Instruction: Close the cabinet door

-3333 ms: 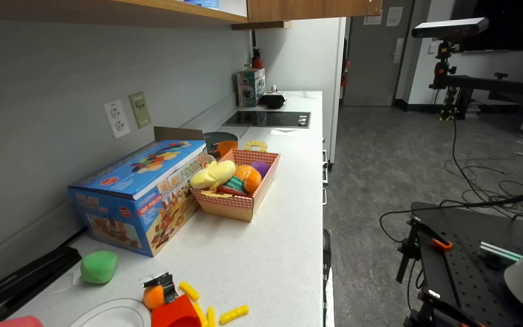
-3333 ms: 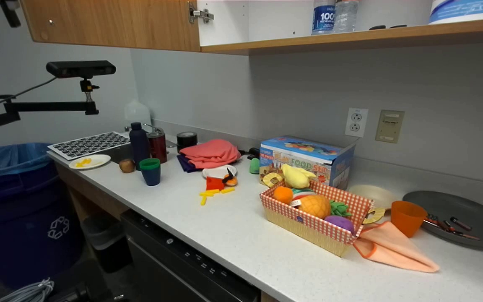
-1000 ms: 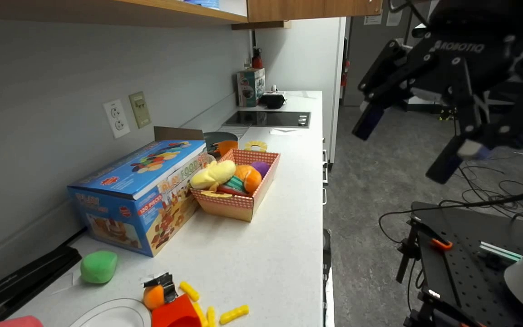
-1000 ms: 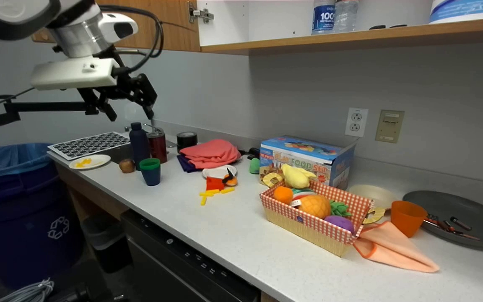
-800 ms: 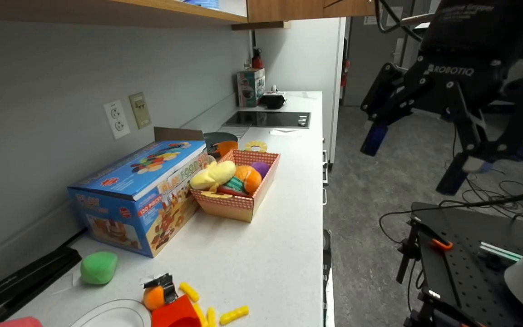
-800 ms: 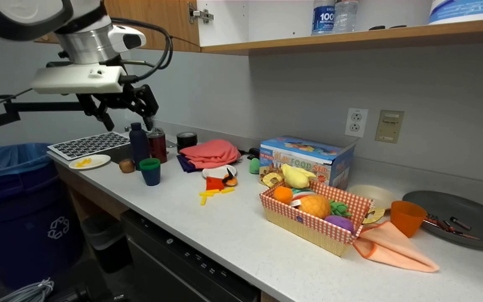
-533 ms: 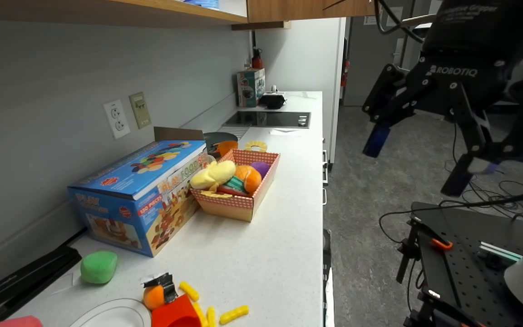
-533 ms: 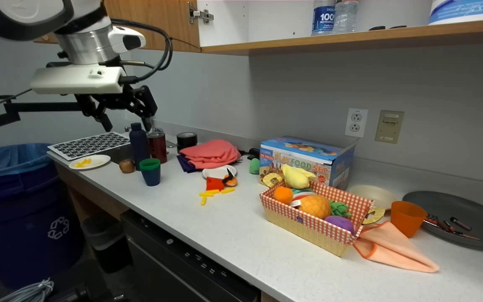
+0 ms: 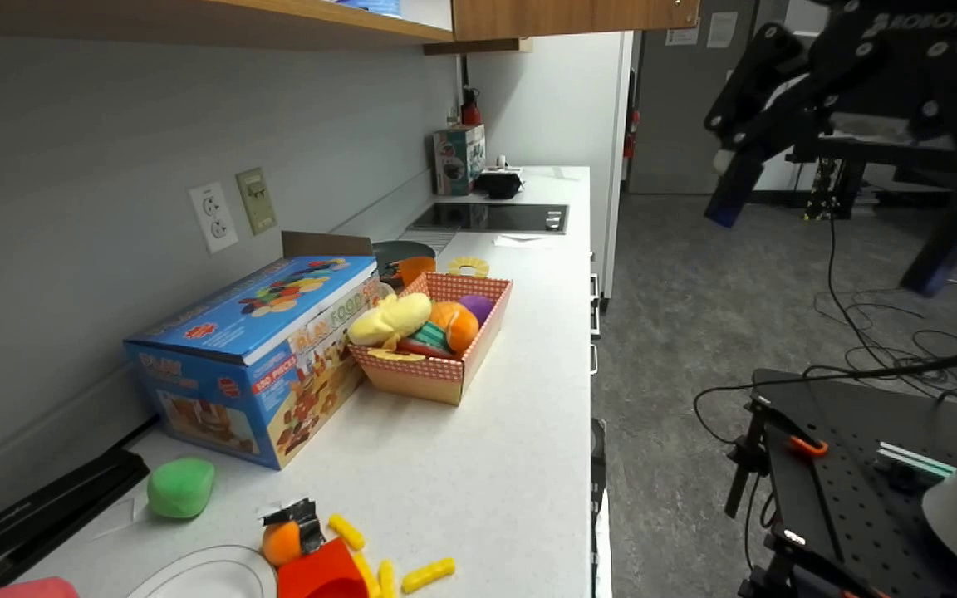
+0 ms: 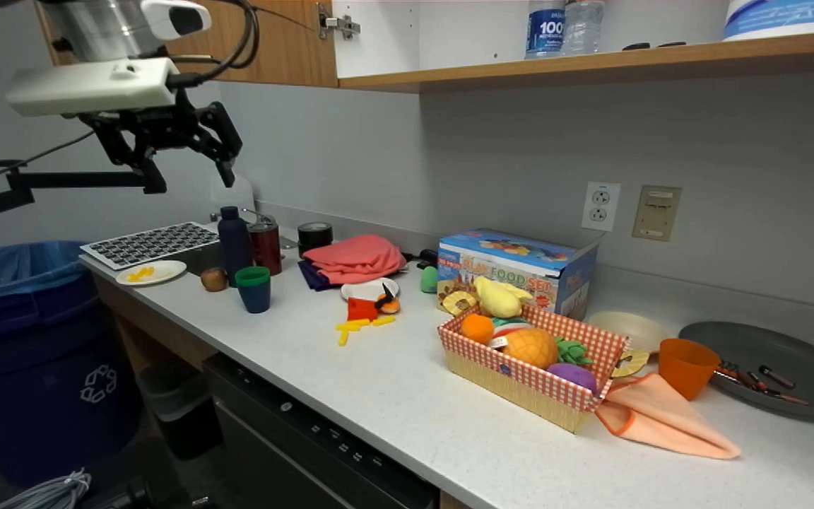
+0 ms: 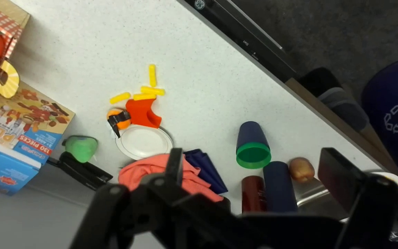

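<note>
A wooden cabinet door point(image 10: 287, 53) stands open on its hinge point(image 10: 340, 25) in an exterior view, partly hidden by my arm. The open cabinet's shelf point(image 10: 591, 69) shows to its right. In an exterior view a wooden door panel point(image 9: 574, 18) juts out from the cabinet's far end; I cannot tell whether it is the same door. My gripper point(image 10: 191, 177) hangs below and in front of the door, fingers spread and empty. It also shows in an exterior view point(image 9: 834, 235) and in the wrist view point(image 11: 252, 162), pointing down over the counter. No contact with the door is visible.
Bottles point(image 10: 547, 28) stand in the cabinet. Below my gripper are a dark blue bottle point(image 10: 236, 244), a red tumbler point(image 10: 266, 247) and a green-rimmed cup point(image 10: 254, 290). A camera arm point(image 10: 82, 181) reaches in behind. A basket point(image 10: 520, 396) and a play food box point(image 10: 513, 276) stand on the counter.
The arm was out of both exterior views at first, then came in. Over the last half second my gripper has risen and drawn back from the counter, fingers still spread. The door has not moved.
</note>
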Controlling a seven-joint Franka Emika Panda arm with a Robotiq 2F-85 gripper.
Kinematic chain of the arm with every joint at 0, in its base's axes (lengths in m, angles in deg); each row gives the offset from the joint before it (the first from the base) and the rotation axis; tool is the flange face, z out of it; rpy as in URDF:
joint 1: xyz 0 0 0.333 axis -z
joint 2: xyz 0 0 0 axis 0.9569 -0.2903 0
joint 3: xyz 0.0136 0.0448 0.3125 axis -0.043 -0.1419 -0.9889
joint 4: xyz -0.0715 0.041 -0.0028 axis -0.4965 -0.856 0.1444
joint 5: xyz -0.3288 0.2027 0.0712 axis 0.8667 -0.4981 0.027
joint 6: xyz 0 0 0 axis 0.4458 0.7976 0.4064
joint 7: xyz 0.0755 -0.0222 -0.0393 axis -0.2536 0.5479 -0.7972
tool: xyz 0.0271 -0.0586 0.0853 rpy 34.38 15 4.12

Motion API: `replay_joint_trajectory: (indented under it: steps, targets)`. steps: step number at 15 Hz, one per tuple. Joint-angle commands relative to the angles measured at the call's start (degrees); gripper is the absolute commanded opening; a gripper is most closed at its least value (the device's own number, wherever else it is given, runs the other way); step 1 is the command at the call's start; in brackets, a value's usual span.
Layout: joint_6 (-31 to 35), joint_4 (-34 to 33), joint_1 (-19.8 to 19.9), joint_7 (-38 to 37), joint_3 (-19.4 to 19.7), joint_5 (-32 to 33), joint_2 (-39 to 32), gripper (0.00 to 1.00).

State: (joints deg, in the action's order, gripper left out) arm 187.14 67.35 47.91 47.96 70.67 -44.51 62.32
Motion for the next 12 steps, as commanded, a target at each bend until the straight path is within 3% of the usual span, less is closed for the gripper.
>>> replay_joint_trajectory:
  steps: [1,6,12]
  targets:
    - [-6.7,-0.5,-1.5,-2.9,-0.9,2.1,7.4,1.0]
    - [-12.1,-2.6,-3.2,-3.6,-2.5,1.8,13.7,1.0]
    - [-11.4,-6.8,-5.2,-3.0,-5.1,1.4,16.5,1.0]
